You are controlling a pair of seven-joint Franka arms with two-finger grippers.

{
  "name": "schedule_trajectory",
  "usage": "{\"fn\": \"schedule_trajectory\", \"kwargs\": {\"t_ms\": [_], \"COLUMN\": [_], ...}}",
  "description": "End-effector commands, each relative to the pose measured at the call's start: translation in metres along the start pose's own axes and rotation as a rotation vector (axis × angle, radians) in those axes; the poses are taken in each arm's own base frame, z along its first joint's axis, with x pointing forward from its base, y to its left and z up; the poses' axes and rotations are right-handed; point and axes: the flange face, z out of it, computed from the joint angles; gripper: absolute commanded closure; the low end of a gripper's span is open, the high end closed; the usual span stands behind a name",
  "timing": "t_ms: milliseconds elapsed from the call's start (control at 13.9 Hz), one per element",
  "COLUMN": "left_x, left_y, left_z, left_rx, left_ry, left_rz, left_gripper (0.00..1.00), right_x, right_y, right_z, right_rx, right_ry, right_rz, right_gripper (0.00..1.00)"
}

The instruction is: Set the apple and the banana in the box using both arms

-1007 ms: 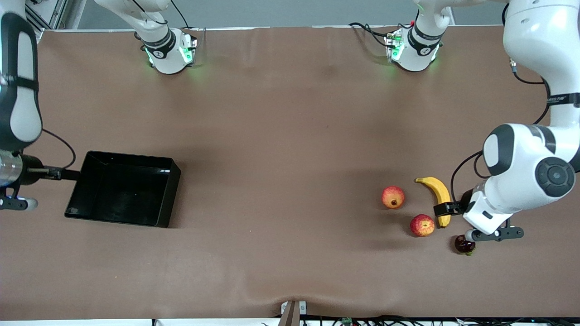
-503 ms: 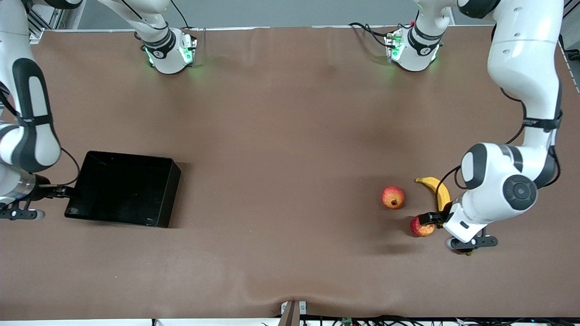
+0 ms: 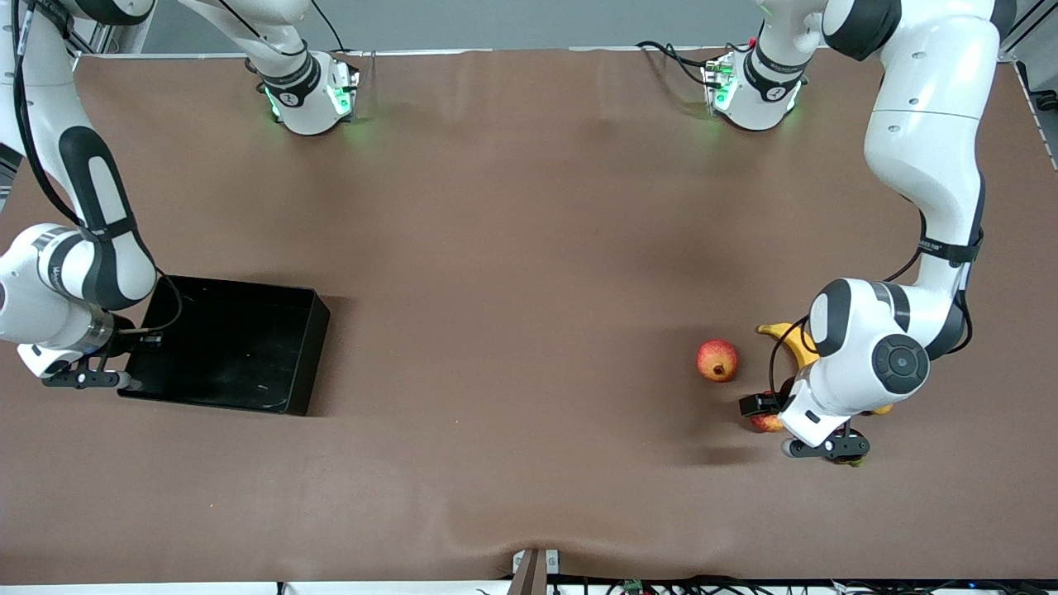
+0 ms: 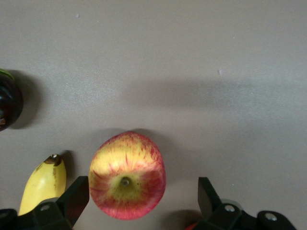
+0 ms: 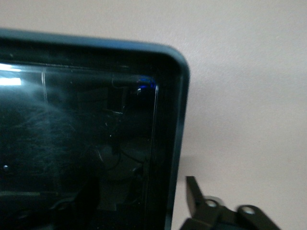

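Observation:
The apple (image 4: 127, 175) lies on the brown table between the spread fingers of my left gripper (image 4: 142, 192), closer to one finger and touching neither. In the front view the left gripper (image 3: 767, 411) is low over the apple (image 3: 767, 424), which the hand mostly hides. The banana (image 3: 783, 331) lies beside it under the left arm; its dark tip shows in the left wrist view (image 4: 46, 181). The black box (image 3: 231, 347) sits toward the right arm's end of the table. My right gripper (image 3: 132, 339) is open astride the box's end wall (image 5: 169, 158), one finger (image 5: 194, 191) outside it.
An orange-red fruit with a dark crown (image 3: 717, 360) lies beside the apple, toward the table's middle. A dark round fruit (image 4: 7, 103) lies near the banana's end, nearly hidden under the left hand in the front view (image 3: 851, 456). The box holds nothing.
My left gripper has moved from over the banana to low over the apple. My right gripper has shifted along the box's end wall toward the front camera. The box and fruit have not moved.

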Motion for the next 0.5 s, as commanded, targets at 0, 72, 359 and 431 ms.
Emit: {"fn": "schedule_trajectory", "kwargs": {"t_ms": [0, 72, 359, 431], "left_x": [0.006, 0.006, 0.005, 0.005], "left_y": [-0.004, -0.004, -0.005, -0.005], "left_z": [0.006, 0.007, 0.017, 0.021], "left_rx": [0.024, 0.031, 0.034, 0.035], "left_ry": [0.025, 0.025, 0.025, 0.03], "left_rz": [0.01, 0.016, 0.02, 0.023], "left_gripper": [0.0, 0.0, 0.0, 0.0], "right_x": [-0.002, -0.002, 0.003, 0.009], "right_y": [0.003, 0.002, 0.0, -0.007], "right_z": [-0.003, -0.003, -0.016, -0.03], "right_rx": [0.012, 0.014, 0.026, 0.028], "right_ry": [-0.005, -0.01, -0.042, -0.049], "right_rz": [-0.017, -0.019, -0.027, -0.037], "right_gripper": [1.0, 1.0, 1.0, 1.0]}}
